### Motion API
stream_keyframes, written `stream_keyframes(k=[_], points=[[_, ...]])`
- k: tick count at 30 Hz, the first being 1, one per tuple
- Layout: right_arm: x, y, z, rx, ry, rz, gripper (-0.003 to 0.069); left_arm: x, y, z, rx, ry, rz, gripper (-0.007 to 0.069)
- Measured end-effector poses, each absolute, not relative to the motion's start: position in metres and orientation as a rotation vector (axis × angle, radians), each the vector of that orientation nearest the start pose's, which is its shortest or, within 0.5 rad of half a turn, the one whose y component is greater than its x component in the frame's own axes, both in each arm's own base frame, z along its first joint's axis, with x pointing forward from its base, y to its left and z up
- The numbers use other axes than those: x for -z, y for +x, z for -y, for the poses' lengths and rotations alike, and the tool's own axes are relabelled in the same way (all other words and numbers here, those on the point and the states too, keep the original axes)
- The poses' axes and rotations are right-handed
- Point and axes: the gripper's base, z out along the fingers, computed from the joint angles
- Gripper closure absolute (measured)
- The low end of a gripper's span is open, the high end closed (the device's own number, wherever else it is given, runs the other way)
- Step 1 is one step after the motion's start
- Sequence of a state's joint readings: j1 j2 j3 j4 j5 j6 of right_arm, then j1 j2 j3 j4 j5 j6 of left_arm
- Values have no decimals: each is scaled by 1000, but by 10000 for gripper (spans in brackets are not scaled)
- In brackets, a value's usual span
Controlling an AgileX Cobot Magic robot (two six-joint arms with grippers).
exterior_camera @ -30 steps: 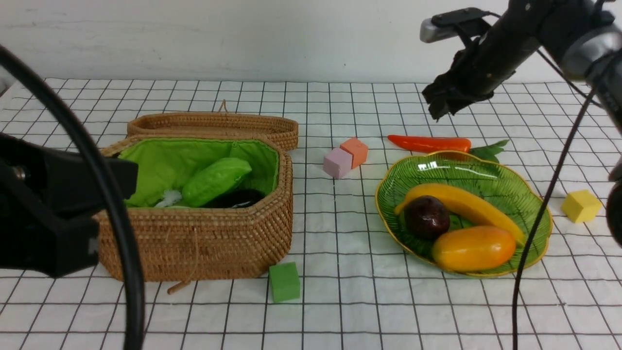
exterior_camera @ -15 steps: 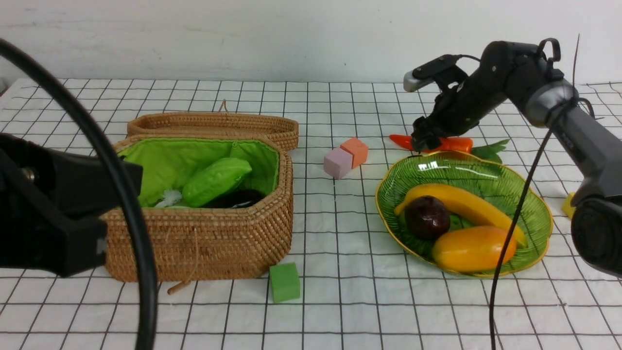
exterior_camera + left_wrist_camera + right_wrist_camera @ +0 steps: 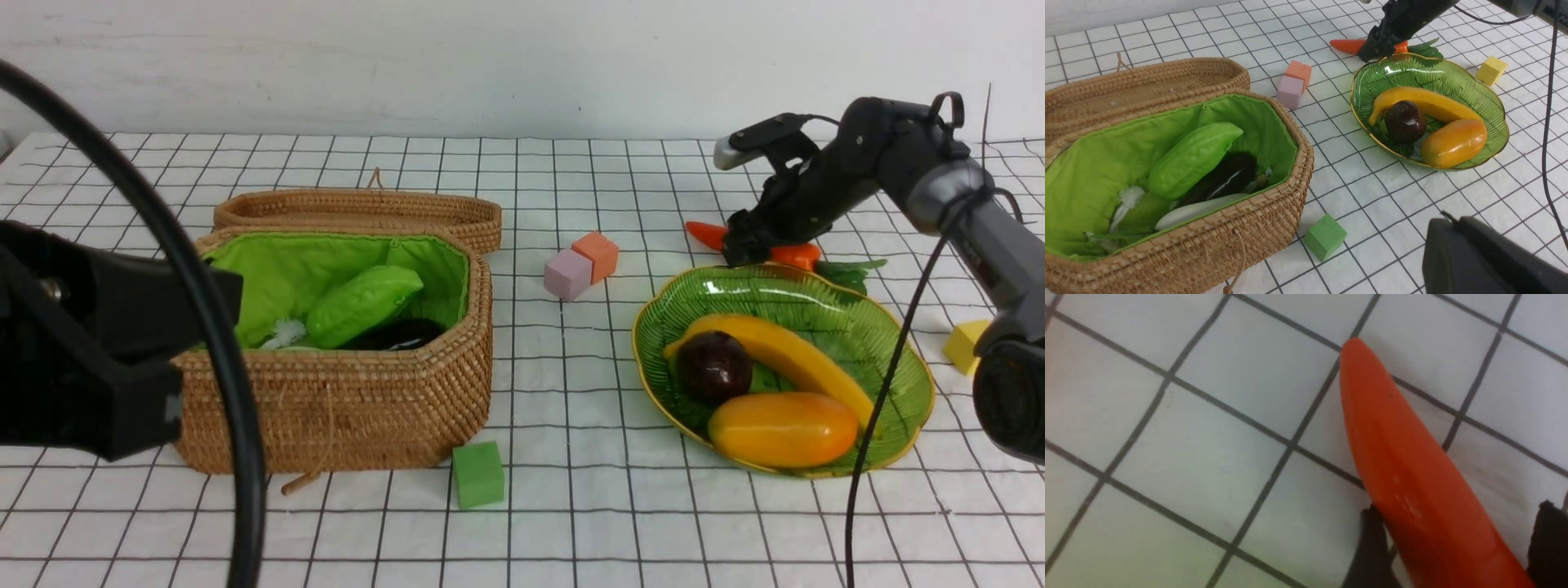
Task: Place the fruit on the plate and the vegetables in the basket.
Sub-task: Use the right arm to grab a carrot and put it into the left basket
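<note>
The orange-red carrot point(image 3: 704, 233) lies on the cloth just behind the plate point(image 3: 816, 282). My right gripper point(image 3: 739, 249) is down over the carrot's middle, open. In the right wrist view one finger point(image 3: 1372, 531) touches the carrot point(image 3: 1396, 457); cloth shows between it and the other finger. On the green plate lie the banana point(image 3: 784, 347), mangosteen point(image 3: 714, 367) and mango point(image 3: 782, 429). The wicker basket point(image 3: 343, 408) holds the green gourd point(image 3: 363, 302), the eggplant point(image 3: 400, 333) and the white radish point(image 3: 1196, 208). My left gripper point(image 3: 1447, 218) hangs shut and empty in front of the basket.
A pink cube point(image 3: 566, 273) and an orange cube point(image 3: 596, 253) sit between basket and plate. A green cube point(image 3: 478, 474) lies by the basket's near corner, a yellow cube point(image 3: 966, 343) right of the plate. The basket's lid point(image 3: 359, 208) lies open behind it.
My right gripper came down from high above onto the carrot. The carrot slid a little to the right, and the plate with its fruit shifted slightly. The left arm stayed put.
</note>
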State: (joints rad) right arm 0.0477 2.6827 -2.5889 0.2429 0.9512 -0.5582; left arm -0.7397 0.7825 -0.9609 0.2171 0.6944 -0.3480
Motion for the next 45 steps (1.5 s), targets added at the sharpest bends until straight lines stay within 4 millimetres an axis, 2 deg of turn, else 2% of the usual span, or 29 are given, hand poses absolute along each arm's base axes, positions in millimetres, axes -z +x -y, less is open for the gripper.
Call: stream_keyframes(k=[3,4,5,6,7,11,13,16,18,19,20,22,23,24,25,28,30,31,32,33,34,35,37,39,40,41,43,44,45], points=[[-161,575,-38,-79,-631,-2387,276,-400,116,89,457,468,-1955,628],[-161,575,-37,-77,-630,-2388,276,-400,116,89,458,468,-1954,628],[-161,576,-31,-66,-614,-2377,349,-400,116,89,458,468,-1953,628],[-161,577,-27,-60,-603,-2374,370,-400,116,89,459,468,-1951,628],[-161,577,-26,-59,-601,-2373,370,-400,116,89,459,468,-1951,628],[-163,578,-1,-64,-533,-2373,369,-400,116,89,459,468,-1951,628],[-170,577,5,-74,-512,-2365,369,-400,116,89,459,468,-1951,628],[-207,570,8,-74,-513,-2337,369,-400,116,89,463,462,-1953,628],[-252,556,2,-85,-530,-2303,369,-401,116,88,472,440,-1956,628],[-257,555,1,-87,-529,-2301,369,-401,116,88,474,437,-1957,628],[-298,537,-9,-128,-538,-2279,369,-403,114,85,480,405,-1954,628],[-338,514,-28,-197,-574,-2264,369,-404,110,78,472,368,-1953,628],[-375,492,-46,-246,-617,-2215,369,-407,104,70,469,324,-1946,628],[-375,492,-49,-254,-623,-2212,369,-407,104,69,463,325,-1948,628],[-409,467,-73,-310,-667,-2149,369,-409,96,59,457,282,-1939,628],[-446,430,-120,-405,-751,-2058,369,-411,77,36,429,214,-1941,628],[-459,410,-150,-465,-814,-2013,369,-410,68,24,412,187,-1948,628],[-466,395,-174,-523,-876,-1975,369,-409,61,16,404,169,-1959,628],[-467,390,-183,-544,-899,-1963,369,-409,60,16,407,166,-1956,628],[-468,370,-217,-619,-1010,-1911,369,-408,51,7,406,147,-1959,628],[-468,368,-222,-626,-1026,-1903,369,-407,51,7,404,147,-1963,628],[-463,350,-255,-678,-1155,-1851,369,-407,46,1,408,136,-1959,628],[-442,334,-303,-694,-1348,-1747,369,-406,40,-4,410,132,-1951,628],[-426,331,-330,-673,-1415,-1677,369,-406,38,-6,409,138,-1946,628],[-421,334,-334,-669,-1413,-1672,369,-406,38,-6,407,143,-1945,628],[-399,340,-356,-625,-1430,-1633,369,-406,38,-5,404,162,-1949,628],[-369,353,-376,-570,-1430,-1622,369,-405,37,-5,394,196,-1956,628],[-365,354,-377,-561,-1431,-1622,369,-405,37,-5,394,199,-1958,628],[-346,364,-386,-541,-1417,-1627,369,-404,36,-4,394,221,-1968,628]])
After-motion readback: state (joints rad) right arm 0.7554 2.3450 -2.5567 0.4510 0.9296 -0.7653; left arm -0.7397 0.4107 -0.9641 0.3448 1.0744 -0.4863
